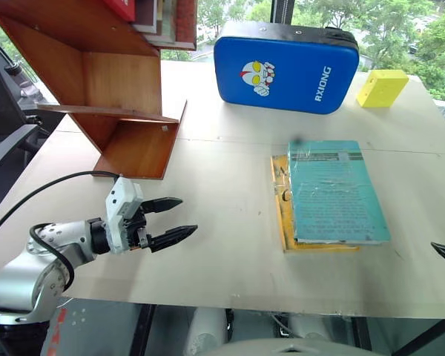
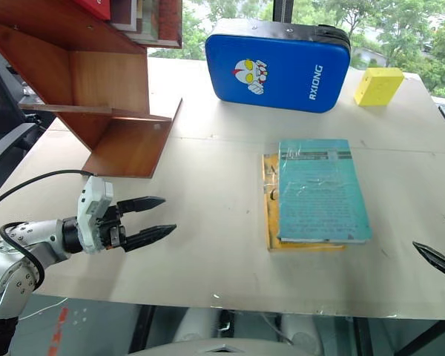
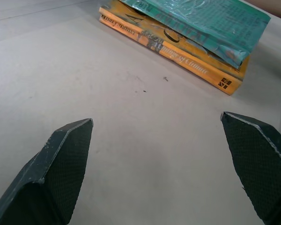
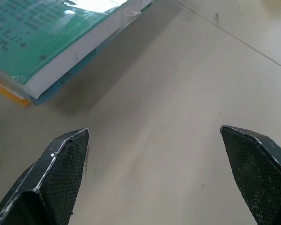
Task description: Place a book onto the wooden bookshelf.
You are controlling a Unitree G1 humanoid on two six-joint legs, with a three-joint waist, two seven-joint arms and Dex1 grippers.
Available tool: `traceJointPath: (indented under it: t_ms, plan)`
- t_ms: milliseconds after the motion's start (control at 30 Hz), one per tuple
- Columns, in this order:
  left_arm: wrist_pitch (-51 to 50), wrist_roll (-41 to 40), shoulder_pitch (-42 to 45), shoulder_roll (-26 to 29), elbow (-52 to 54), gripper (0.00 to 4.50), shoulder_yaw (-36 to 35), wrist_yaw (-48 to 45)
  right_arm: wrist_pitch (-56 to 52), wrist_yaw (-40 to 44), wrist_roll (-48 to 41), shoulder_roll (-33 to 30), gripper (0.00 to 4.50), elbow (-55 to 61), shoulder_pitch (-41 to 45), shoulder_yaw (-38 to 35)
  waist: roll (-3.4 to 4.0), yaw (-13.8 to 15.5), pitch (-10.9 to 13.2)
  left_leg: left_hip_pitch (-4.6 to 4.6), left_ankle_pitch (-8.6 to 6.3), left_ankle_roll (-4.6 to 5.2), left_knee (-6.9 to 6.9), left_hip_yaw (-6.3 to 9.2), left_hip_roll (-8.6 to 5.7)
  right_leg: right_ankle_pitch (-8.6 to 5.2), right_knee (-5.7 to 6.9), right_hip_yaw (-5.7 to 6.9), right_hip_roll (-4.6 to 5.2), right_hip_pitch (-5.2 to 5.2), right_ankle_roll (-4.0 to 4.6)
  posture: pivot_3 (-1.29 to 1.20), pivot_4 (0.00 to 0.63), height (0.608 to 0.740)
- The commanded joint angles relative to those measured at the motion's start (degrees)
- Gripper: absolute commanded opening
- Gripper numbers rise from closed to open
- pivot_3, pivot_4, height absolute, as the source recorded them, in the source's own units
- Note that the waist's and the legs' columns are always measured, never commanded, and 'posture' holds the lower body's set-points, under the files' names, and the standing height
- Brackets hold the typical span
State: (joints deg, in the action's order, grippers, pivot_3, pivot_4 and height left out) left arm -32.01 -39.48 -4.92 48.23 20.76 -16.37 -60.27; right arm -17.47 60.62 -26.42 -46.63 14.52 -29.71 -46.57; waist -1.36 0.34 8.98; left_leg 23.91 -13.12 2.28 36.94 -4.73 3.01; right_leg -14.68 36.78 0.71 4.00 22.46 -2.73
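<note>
The teal book [image 1: 334,191], in glossy plastic wrap, lies flat on top of a yellow book [image 1: 283,222] right of the table's middle. The wooden bookshelf [image 1: 111,81] stands at the back left, with an open lower compartment and some books in its upper part. My left gripper [image 1: 187,215] hovers open near the front left of the table, pointing toward the books and well apart from them; in the left wrist view the book [image 3: 201,18] lies beyond the open left gripper [image 3: 156,119]. My right gripper [image 2: 432,231] is open at the right edge, just right of the book [image 4: 47,28].
A blue padded case [image 1: 285,67] stands upright at the back centre, with a yellow block [image 1: 382,87] to its right. The table's front edge [image 1: 230,304] runs well in front of both grippers. A chair arm [image 1: 7,141] sits off the table's left side.
</note>
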Motion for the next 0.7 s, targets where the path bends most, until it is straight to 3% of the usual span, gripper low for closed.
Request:
traceJointPath:
  t_ms: [33, 200, 267, 300, 467, 533, 700]
  plan:
    - [1.53, 0.29, 1.83, 0.13, 1.35, 4.50, 0.34, -0.35, -1.17, -3.78, -0.87, 0.15, 4.44, 2.19, 3.14, 0.10, 0.00, 0.16, 0.00, 0.00, 0.00, 0.00, -0.03, -0.04, -0.01, 0.00, -0.02, -0.03, 0.00, 0.02, -0.01, 0.00, 0.150, 0.740]
    - [1.91, -0.75, 6.14, -1.73, 5.44, 4.50, 2.48, 1.20, -16.70, -16.90, -2.19, -1.30, 4.44, 9.90, 14.29, 8.44, -0.01, 0.12, 0.01, 0.01, 0.01, 0.02, 0.14, -0.08, 0.00, 0.06, 0.08, -0.11, 0.00, 0.07, -0.01, 0.00, 0.150, 0.740]
    - [3.53, -0.17, 6.48, -1.76, 7.11, 4.50, 3.37, 0.13, -23.23, -21.29, -2.48, -2.57, 3.53, 10.36, 20.43, 12.56, -0.01, 0.17, 0.01, -0.06, 0.01, 0.01, 0.17, -0.11, 0.04, 0.10, 0.08, -0.12, 0.01, 0.06, 0.05, 0.00, 0.150, 0.740]
    - [4.51, -0.42, 6.42, -1.94, 7.93, 4.50, 3.54, -0.63, -25.51, -23.46, -1.20, -3.39, 3.31, 10.75, 23.36, 15.25, -0.01, 0.19, 0.01, -0.03, 0.01, 0.01, 0.17, -0.12, 0.04, 0.10, 0.08, -0.13, 0.00, 0.07, 0.06, 0.00, 0.150, 0.740]
    - [7.66, -0.41, 6.08, -2.23, 10.17, 4.50, 4.20, -2.72, -32.51, -29.88, 4.37, -6.48, 0.83, 8.71, 32.76, 25.42, 0.00, 0.57, 0.01, 0.17, 0.01, 0.02, 0.11, -0.18, 0.01, 0.09, 0.06, -0.13, -0.07, 0.24, 0.08, 0.00, 0.150, 0.740]
    - [8.29, -0.94, 6.49, -2.47, 10.76, 4.50, 4.27, -2.87, -34.18, -30.61, 5.32, -6.64, 0.05, 7.34, 35.87, 29.06, 0.00, 0.49, 0.01, 0.24, 0.01, 0.02, 0.12, -0.18, -0.01, 0.09, 0.05, -0.11, -0.10, 0.28, 0.07, 0.00, 0.150, 0.740]
    - [7.78, -2.16, 6.04, -2.75, 11.80, 4.50, 4.03, -1.97, -35.04, -28.78, 5.11, -5.26, 0.05, 7.46, 40.57, 35.83, 0.00, 0.38, 0.01, 0.35, 0.02, 0.03, 0.22, -0.12, -0.01, 0.10, 0.04, -0.11, -0.21, 0.30, 0.03, 0.00, 0.150, 0.740]
